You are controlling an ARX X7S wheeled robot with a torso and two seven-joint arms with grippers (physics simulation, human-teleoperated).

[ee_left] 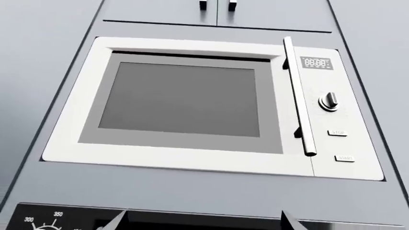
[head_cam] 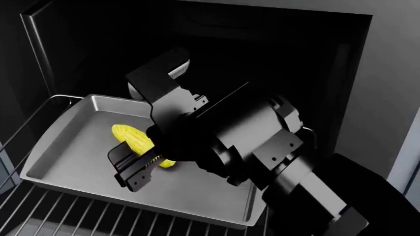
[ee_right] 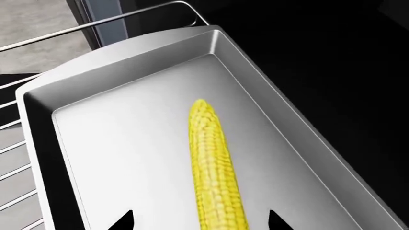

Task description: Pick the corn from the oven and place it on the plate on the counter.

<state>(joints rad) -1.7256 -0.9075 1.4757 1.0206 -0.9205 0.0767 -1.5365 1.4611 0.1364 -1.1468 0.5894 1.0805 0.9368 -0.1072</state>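
Head view: corn (head_cam: 133, 139) lies in the oven's baking tray (head_cam: 72, 162), right fingers (head_cam: 129, 162) wide astride it.

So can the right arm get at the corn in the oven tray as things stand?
Probably yes. The right tool is already inside the oven, open, its fingertips either side of the corn, which lies flat on the baking tray. Nothing sits between tool and cob.

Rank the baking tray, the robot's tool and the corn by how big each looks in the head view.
1. baking tray, largest.
2. right tool, though it sits nearer the camera, so this is unsure.
3. corn, partly hidden behind the tool.
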